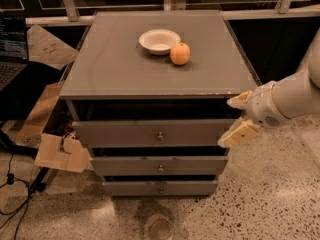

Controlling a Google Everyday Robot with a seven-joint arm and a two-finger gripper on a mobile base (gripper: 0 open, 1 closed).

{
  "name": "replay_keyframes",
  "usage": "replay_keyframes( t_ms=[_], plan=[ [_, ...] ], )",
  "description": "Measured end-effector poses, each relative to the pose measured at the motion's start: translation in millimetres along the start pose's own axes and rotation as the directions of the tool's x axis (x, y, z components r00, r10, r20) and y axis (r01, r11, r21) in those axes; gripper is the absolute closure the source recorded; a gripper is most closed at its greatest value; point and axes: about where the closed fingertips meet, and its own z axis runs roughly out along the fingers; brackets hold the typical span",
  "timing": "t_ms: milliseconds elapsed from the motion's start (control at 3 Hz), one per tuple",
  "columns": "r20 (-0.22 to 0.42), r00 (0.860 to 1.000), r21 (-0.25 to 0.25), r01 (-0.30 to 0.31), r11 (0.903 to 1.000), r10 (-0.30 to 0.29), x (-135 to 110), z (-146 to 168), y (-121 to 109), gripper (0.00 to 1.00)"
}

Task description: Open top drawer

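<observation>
The top drawer [125, 133] is the widest grey front of three stacked in the grey cabinet, with a small round metal knob [160, 135] at its centre. A dark gap shows above its face, under the cabinet top. My gripper [236, 117] comes in from the right on a white arm and sits at the right end of the top drawer's face, well right of the knob. Its two cream fingers [239, 133] are spread apart, one above the other, and hold nothing.
A white bowl [159, 40] and an orange [180, 53] sit on the cabinet top [110, 69]. Two narrower drawers [135, 165] lie below. Cardboard pieces [61, 153], cables and a laptop [11, 49] are on the left. A railing runs behind; the floor is speckled.
</observation>
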Motion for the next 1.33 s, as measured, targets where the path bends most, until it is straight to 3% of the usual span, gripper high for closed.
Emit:
replay_keyframes(
  t_ms=[1000,1333],
  plan=[
    [0.0,1.0,-0.001,0.001,1.0,-0.001,0,1,0,0.95],
    [0.01,1.0,0.042,-0.01,0.9991,0.01,5,15,-2,1.0]
  ],
)
